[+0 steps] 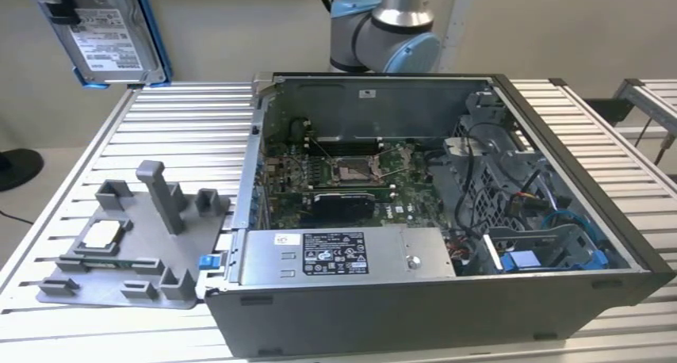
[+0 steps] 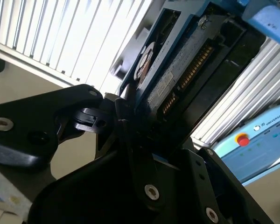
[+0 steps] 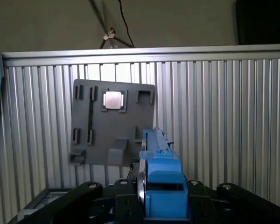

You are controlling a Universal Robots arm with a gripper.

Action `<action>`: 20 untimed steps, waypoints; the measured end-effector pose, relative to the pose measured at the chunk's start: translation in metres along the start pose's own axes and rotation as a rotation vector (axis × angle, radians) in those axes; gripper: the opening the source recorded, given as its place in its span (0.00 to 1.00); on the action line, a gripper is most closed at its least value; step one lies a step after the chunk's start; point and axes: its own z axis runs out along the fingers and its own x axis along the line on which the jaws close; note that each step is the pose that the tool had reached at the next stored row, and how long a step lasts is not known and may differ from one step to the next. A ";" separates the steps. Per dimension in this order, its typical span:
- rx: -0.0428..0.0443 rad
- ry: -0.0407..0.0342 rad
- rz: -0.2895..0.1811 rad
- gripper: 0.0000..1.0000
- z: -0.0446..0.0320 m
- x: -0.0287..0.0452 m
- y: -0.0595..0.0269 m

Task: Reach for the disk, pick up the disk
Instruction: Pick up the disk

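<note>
The disk (image 1: 109, 32), a silver-grey drive with a white label and blue side rails, hangs upright in the air at the exterior view's upper left, above the slatted table. In the first wrist view I look along its blue rail (image 3: 161, 179), which sticks out from between my black fingers. My gripper (image 3: 161, 207) is shut on the disk. The second wrist view shows the drive's underside and connector edge (image 2: 189, 63) clamped in my gripper (image 2: 130, 126).
An open computer case (image 1: 445, 299) fills the middle and right of the table (image 1: 190, 109). A grey fixture plate (image 1: 127, 256) holding a small square chip (image 1: 101, 234) lies at the exterior view's left, below the disk. The arm's base (image 1: 386, 30) stands behind the case.
</note>
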 end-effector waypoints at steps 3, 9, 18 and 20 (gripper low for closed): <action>0.0000 0.0000 0.000 0.00 0.0000 -0.0003 -0.0051; 0.0000 0.0000 0.000 0.00 -0.0001 -0.0008 -0.0143; -0.0001 0.0001 0.000 0.00 -0.0002 -0.0016 -0.0315; 0.0000 0.0000 0.000 0.00 -0.0002 -0.0020 -0.0378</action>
